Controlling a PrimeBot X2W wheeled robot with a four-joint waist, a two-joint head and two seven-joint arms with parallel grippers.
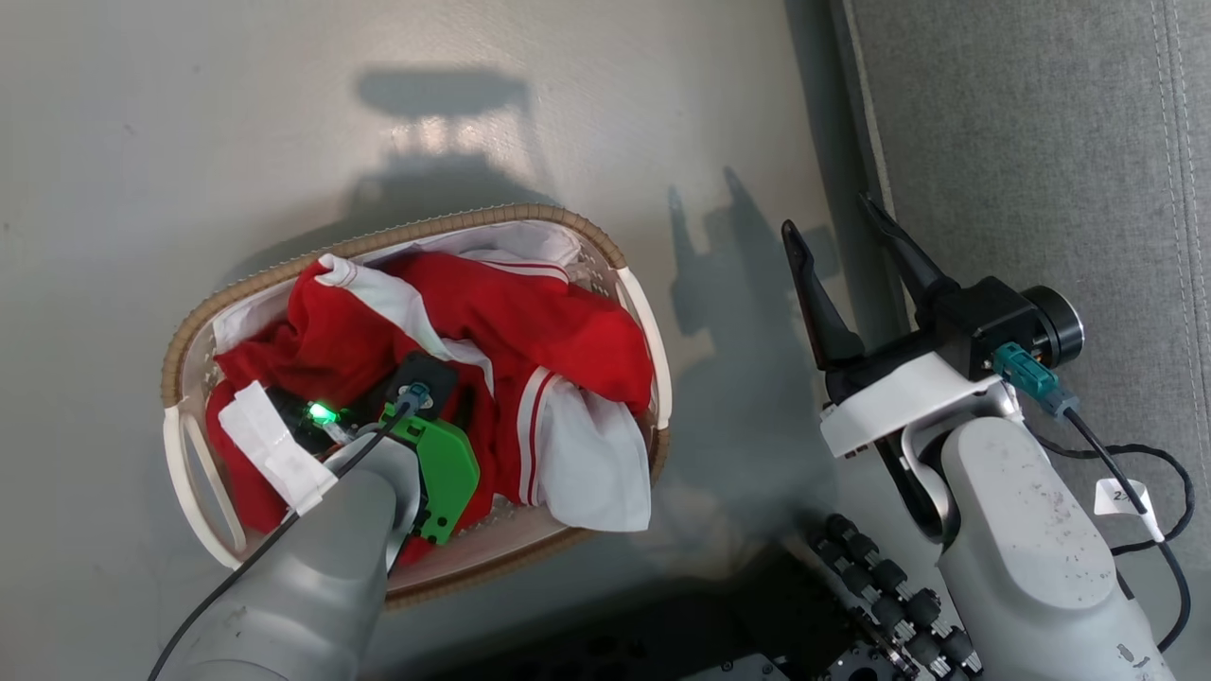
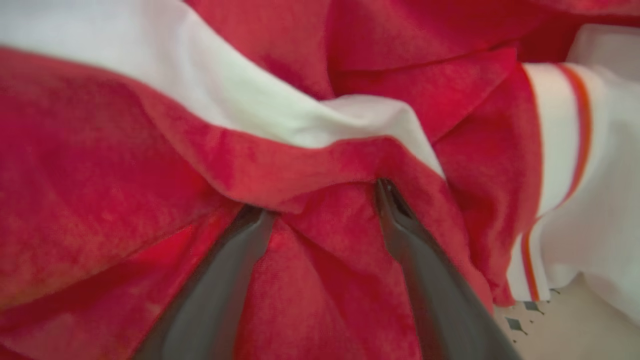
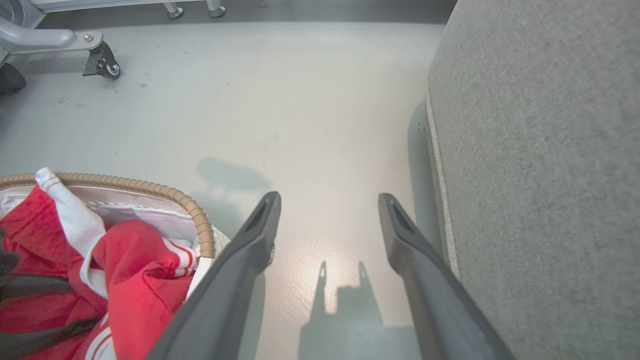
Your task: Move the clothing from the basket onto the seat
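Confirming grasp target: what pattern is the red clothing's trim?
The soft red clothing's trim is white with thin red stripes; clearest in left wrist view.

Red clothing (image 1: 530, 331) heaped in basket (image 1: 577, 227)
Crumpled, white-panelled, stripe-trimmed garments fill the oval brown-rimmed basket on the floor (image 1: 189, 142); the grey upholstered seat (image 1: 1041, 142) stands at its three o'clock, apart.
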